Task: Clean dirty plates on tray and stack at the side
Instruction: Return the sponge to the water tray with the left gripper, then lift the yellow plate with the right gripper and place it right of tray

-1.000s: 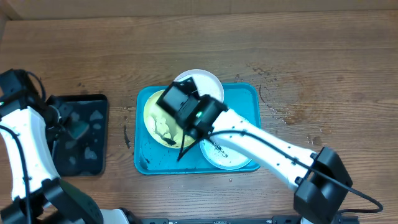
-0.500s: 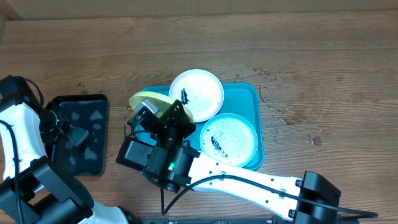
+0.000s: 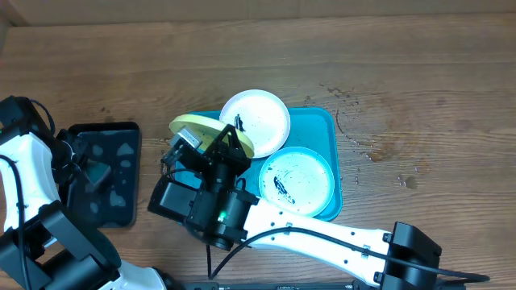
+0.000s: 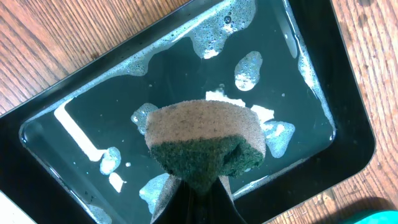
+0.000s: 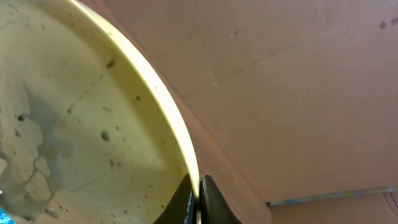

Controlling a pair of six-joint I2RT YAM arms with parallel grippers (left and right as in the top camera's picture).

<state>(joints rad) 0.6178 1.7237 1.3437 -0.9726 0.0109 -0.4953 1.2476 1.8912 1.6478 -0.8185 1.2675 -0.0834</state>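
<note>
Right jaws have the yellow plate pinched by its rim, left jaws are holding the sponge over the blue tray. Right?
Not quite: the left wrist view shows the left jaws holding the sponge over the black tray, not the blue tray. The right jaws do have the yellow plate pinched by its rim.

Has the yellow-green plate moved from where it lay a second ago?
Yes. The yellow-green plate has risen off the left floor of the tray toward its upper-left corner, now tilted, rim pinched in the right gripper.
</note>
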